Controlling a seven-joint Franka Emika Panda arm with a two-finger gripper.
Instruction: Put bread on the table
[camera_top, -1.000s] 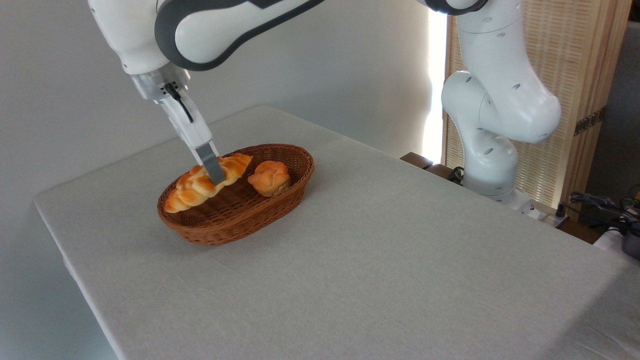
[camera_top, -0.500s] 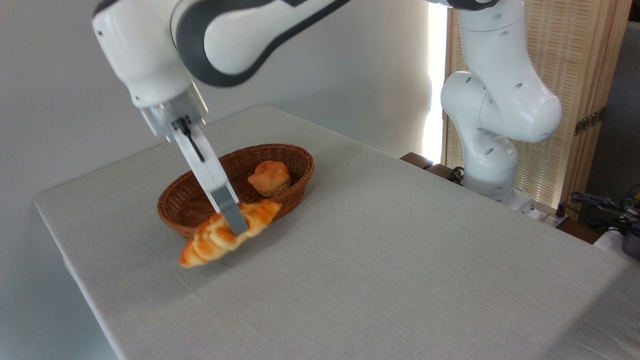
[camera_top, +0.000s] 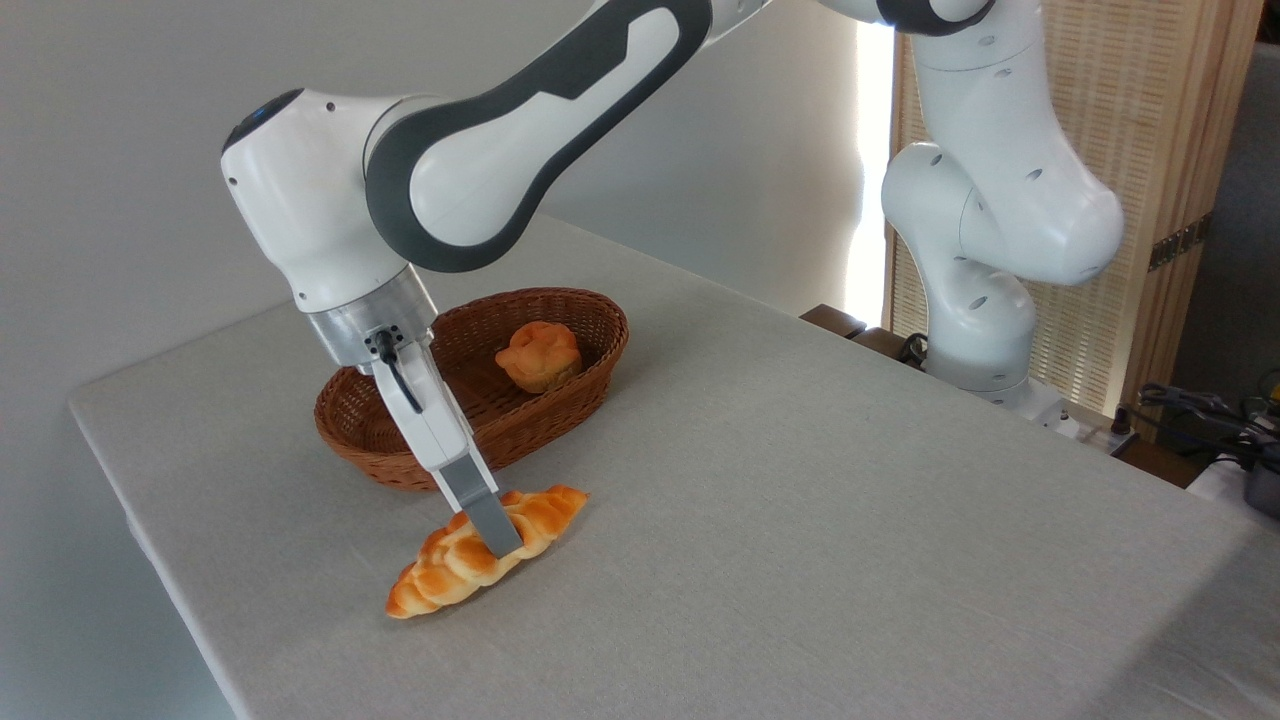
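One braided bread (camera_top: 487, 551) — the only long loaf in sight. One small round bun (camera_top: 539, 355), so two baked pieces in all. One brown wicker basket (camera_top: 560, 405), and it holds just that one bun. One desk (camera_top: 800, 520) under a light cloth. One robot arm (camera_top: 500, 160), white with dark grey bands, ending in one gripper (camera_top: 498, 535); of its fingers (camera_top: 488, 515) only one grey one shows plainly, the other being hidden behind the loaf. One slatted wooden screen (camera_top: 1150, 130) stands at the right — a single panel as far as can be seen. A few dark cables (camera_top: 1200, 405) lie at the far right edge; their number cannot be told.
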